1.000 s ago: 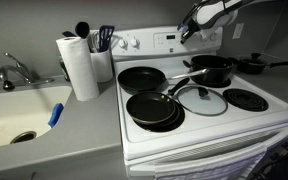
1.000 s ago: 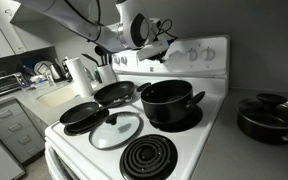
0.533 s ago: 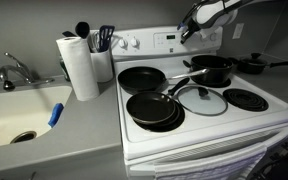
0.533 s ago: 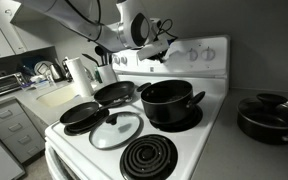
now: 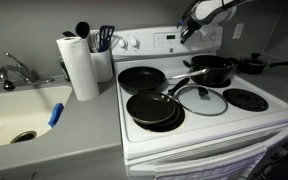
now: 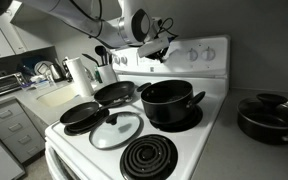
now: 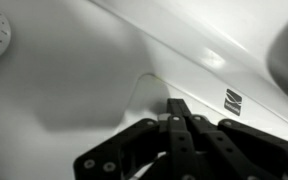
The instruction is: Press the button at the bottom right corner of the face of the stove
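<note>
The stove point(image 5: 199, 125) is a wide white range with black coil burners point(image 6: 134, 150). Its face point(image 5: 149, 42) is a long white upright panel with round knobs and a small dark display point(image 5: 167, 40); it also shows in an exterior view point(image 6: 199, 55). My gripper point(image 5: 184, 32) is shut, its fingers pressed together, its tip at the panel near the display. It also shows in an exterior view point(image 6: 162, 52). In the wrist view the shut fingers point(image 7: 176, 106) touch the white panel point(image 7: 74, 90) beside a small brand badge point(image 7: 232, 100).
Two frying pans point(image 5: 154, 107), a pot point(image 5: 212, 70) and a glass lid point(image 5: 201, 99) sit on the burners. A paper towel roll point(image 5: 79, 65) and utensil holder point(image 5: 103, 60) stand by the sink point(image 5: 14, 115). Another pot point(image 6: 267, 115) sits on the counter.
The gripper has crept slightly closer to the panel; otherwise nothing has visibly changed.
</note>
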